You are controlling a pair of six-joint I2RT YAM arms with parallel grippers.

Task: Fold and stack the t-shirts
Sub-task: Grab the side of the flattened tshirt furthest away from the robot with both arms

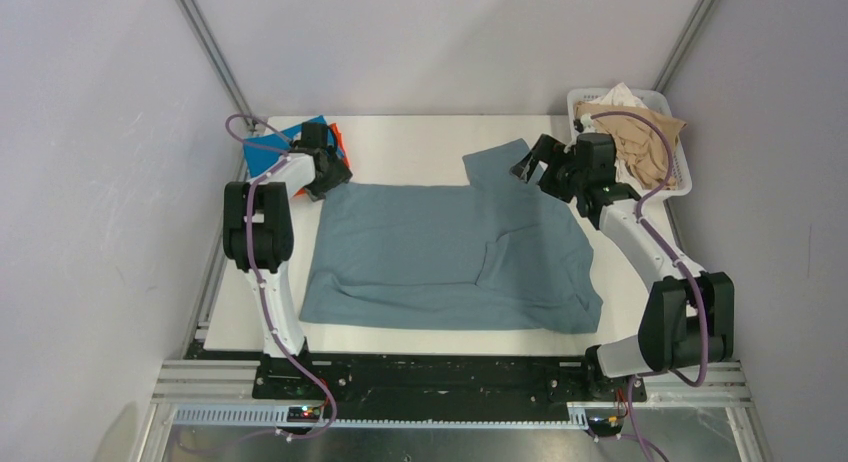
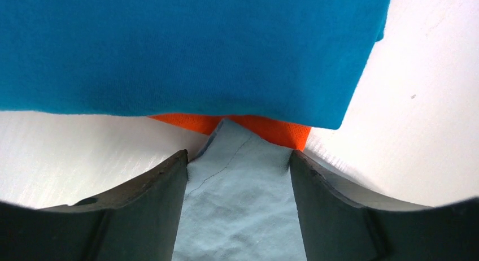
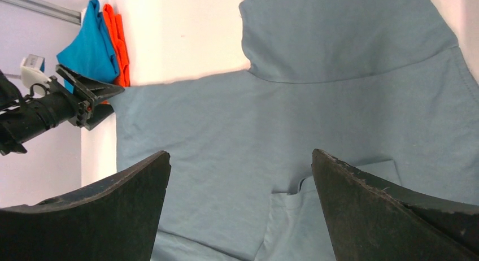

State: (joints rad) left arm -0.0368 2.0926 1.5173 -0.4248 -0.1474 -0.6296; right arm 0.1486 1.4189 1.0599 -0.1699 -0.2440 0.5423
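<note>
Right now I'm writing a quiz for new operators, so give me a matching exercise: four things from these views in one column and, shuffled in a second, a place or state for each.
Things
1. grey-blue t-shirt
2. bright blue t-shirt
3. beige garment
4. right tool

Places or states
a. in the white basket
b. open, holding nothing
c. spread across the table
d. lying on the orange t-shirt

Pairs: 1-c, 2-d, 3-a, 4-b

No legible text, labels, brands, numbers or signs visible anywhere.
</note>
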